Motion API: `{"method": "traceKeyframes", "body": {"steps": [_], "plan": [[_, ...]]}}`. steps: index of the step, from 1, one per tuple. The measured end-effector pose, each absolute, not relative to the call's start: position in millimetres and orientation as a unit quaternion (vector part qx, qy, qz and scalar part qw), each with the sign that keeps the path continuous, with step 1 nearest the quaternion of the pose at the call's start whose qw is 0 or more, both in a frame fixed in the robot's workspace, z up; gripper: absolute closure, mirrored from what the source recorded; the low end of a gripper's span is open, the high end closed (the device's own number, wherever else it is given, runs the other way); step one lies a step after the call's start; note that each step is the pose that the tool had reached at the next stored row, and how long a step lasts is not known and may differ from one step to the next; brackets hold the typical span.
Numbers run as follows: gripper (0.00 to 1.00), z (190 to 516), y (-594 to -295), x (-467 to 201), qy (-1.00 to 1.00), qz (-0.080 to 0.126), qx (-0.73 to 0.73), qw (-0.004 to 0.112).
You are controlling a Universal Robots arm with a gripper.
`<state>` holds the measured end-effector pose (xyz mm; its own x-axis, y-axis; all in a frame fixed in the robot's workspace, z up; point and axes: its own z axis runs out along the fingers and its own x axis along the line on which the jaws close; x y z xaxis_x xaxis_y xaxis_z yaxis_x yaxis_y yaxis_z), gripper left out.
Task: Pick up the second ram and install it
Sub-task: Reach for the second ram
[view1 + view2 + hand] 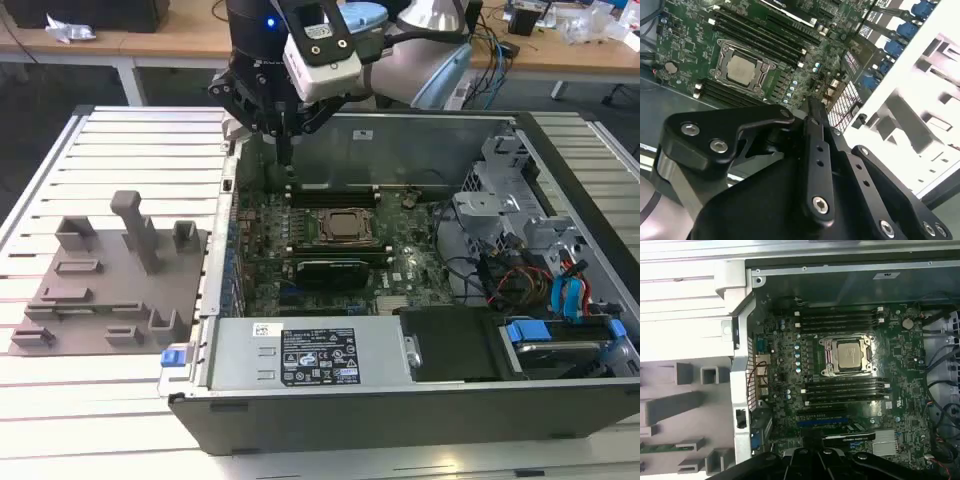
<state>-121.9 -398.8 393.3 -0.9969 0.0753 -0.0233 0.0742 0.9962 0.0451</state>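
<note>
Black metal gripper [812, 106], jaws apparently clenched on nothing, poised over the green motherboard [790, 390] with its square metallic CPU socket [849, 356]. Beyond the case wall [742, 390], the second ram [657, 447], a thin flat green strip, lies on the matte grey fixture plate [670, 410].

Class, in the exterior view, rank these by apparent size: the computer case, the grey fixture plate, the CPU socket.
Largest to smallest:
1. computer case
2. grey fixture plate
3. CPU socket

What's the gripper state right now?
Gripper: fingers closed, nothing visibly held.
</note>
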Motion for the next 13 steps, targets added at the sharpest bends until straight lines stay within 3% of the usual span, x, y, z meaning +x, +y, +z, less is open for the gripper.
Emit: {"method": "traceKeyframes", "body": {"steps": [13], "plan": [[0.89, 391.1, -398.8, -218.4, 0.999, 0.022, 0.037, 0.013]]}}
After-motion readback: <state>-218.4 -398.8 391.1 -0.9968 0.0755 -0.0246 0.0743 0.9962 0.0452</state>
